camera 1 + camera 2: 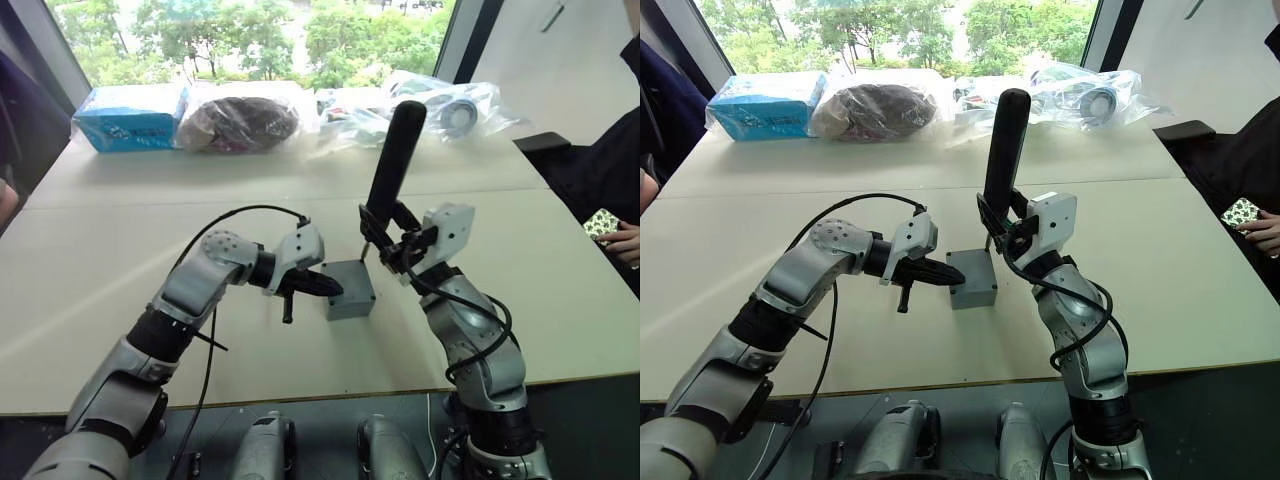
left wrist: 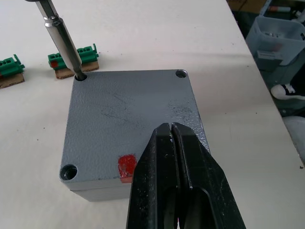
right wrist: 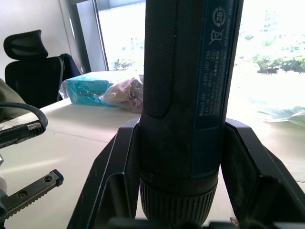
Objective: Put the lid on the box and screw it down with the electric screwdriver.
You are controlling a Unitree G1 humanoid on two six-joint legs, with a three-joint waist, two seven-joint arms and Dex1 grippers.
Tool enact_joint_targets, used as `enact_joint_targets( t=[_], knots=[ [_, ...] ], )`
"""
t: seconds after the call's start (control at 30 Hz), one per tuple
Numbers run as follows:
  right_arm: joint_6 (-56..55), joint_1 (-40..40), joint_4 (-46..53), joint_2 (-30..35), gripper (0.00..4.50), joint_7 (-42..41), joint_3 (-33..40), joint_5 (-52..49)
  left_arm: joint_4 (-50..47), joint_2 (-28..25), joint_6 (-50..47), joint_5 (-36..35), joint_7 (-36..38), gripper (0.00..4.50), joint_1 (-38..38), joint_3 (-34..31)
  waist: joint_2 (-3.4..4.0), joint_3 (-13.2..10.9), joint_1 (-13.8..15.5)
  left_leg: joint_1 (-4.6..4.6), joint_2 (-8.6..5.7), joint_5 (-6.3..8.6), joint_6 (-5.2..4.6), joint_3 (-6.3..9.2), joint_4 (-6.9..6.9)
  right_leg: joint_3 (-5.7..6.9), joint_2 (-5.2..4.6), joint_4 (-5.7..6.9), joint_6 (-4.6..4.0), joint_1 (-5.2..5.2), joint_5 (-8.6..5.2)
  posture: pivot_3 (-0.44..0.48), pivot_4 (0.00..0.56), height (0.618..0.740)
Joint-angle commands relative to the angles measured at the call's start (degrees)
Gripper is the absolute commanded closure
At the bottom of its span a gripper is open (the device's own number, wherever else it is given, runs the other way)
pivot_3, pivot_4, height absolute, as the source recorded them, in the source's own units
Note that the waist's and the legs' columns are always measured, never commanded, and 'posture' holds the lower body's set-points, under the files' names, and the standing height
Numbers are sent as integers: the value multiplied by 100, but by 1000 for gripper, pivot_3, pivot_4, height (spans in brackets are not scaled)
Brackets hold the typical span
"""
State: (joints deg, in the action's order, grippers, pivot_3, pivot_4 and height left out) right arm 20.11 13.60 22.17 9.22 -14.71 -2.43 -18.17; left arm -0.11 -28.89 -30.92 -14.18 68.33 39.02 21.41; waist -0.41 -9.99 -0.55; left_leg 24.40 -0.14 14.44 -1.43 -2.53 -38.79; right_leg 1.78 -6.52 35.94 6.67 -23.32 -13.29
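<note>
With the lid (image 2: 128, 124) already seated on the box (image 1: 349, 290) mid-table, the right gripper (image 1: 392, 243) clamps the electric screwdriver (image 1: 391, 162), bit in the far corner hole; the left gripper (image 2: 174, 143), fingers pressed together, steadies the lid. Other corners look undriven.

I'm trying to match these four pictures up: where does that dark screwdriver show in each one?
Left eye view: electric screwdriver stands upright at centre, in the right gripper.
Right eye view: upright at centre.
Left wrist view: its metal bit meets a corner hole.
Right wrist view: its body close up.
Shared landmark in the first three: the lid.
</note>
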Motion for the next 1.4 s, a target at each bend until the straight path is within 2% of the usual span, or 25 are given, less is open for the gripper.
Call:
enact_joint_targets(
  t=[0.03, 0.73, 1.4],
  knots=[
    [254, -247, -351, 20, 2724, -34, -74, 45, 84, 64, 50, 106, -75, 4500, 20, 42, 0, 1, 0, 0, 0, 0, 0, 1, 1, 0, 0, 0, 0, 0, 0, 0, 150, 740],
    [165, -375, -384, -130, 2724, -72, -145, 31, 210, 103, 182, 233, -31, 4500, 29, 105, -15, 43, -7, -7, -1, 0, 1, 1, 22, 1, -6, -7, -8, -2, -5, 0, 150, 740],
    [542, -416, -12, 282, 2724, -237, -295, 76, 193, 199, 204, 289, -191, 4500, -118, 132, -19, 65, -4, -13, -2, -1, 2, 1, 62, 3, -6, -54, -10, 2, -5, 0, 150, 740]
  ],
)
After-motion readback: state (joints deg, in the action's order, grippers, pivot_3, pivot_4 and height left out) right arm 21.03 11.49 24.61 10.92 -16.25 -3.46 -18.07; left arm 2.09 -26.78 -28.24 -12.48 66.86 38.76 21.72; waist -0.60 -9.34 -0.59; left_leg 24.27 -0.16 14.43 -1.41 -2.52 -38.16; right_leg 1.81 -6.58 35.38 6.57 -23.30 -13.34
